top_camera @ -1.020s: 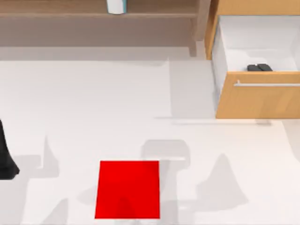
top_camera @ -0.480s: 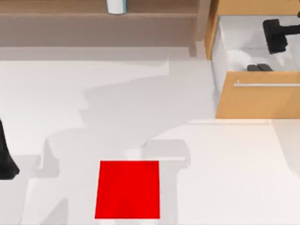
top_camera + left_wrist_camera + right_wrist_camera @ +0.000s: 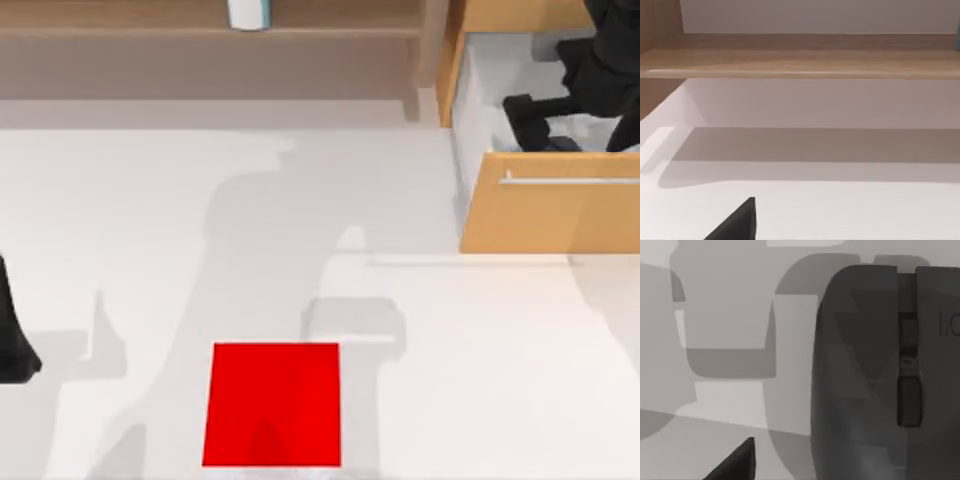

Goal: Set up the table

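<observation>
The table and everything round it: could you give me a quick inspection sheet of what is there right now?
Surface: white table, flat, crossed by grey shadows.
Job's things: red square mat lying flat near the table's front edge; dark computer mouse on the white floor of the open drawer.
Clutter: a white and teal container on the wooden shelf at the back.
Grippers: right gripper reaching down into the drawer, close above the mouse; left arm parked at the table's left edge.
Cables: nothing seen.
Surroundings: light-brown wooden drawer cabinet at the back right.
</observation>
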Robot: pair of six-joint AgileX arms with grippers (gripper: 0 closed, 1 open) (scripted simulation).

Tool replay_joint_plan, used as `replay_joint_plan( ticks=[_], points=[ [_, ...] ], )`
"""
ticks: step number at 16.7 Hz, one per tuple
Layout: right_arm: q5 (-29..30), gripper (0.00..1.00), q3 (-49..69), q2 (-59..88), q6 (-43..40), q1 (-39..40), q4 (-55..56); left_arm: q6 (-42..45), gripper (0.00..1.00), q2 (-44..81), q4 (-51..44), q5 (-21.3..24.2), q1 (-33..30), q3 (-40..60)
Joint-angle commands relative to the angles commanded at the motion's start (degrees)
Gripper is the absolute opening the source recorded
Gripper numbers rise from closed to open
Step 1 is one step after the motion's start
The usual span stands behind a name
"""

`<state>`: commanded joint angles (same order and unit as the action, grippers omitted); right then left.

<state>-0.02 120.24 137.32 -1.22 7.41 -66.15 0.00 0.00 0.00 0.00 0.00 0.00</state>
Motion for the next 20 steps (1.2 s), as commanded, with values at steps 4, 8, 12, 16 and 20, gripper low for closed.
replay_joint_plan(
  ticks=[4,8,12,16,20],
  points=[
    [0.0,1.00,1.4,1.4,0.1,-0.1,-0.8,0.0,1.00,0.0,0.0,0.0,0.0,0.0],
    [0.0,1.00,1.2,1.3,0.1,-0.2,-0.7,0.0,1.00,0.0,0.0,0.0,0.0,0.0],
    [0.1,1.00,3.1,-2.2,1.1,0.6,-6.1,0.0,1.00,0.0,0.0,0.0,0.0,0.0],
    [-0.2,1.00,6.2,-7.8,1.8,1.1,-14.3,0.0,1.00,0.0,0.0,0.0,0.0,0.0],
    [-0.5,1.00,7.1,-10.2,1.2,0.7,-17.9,0.0,1.00,0.0,0.0,0.0,0.0,0.0]
  ],
)
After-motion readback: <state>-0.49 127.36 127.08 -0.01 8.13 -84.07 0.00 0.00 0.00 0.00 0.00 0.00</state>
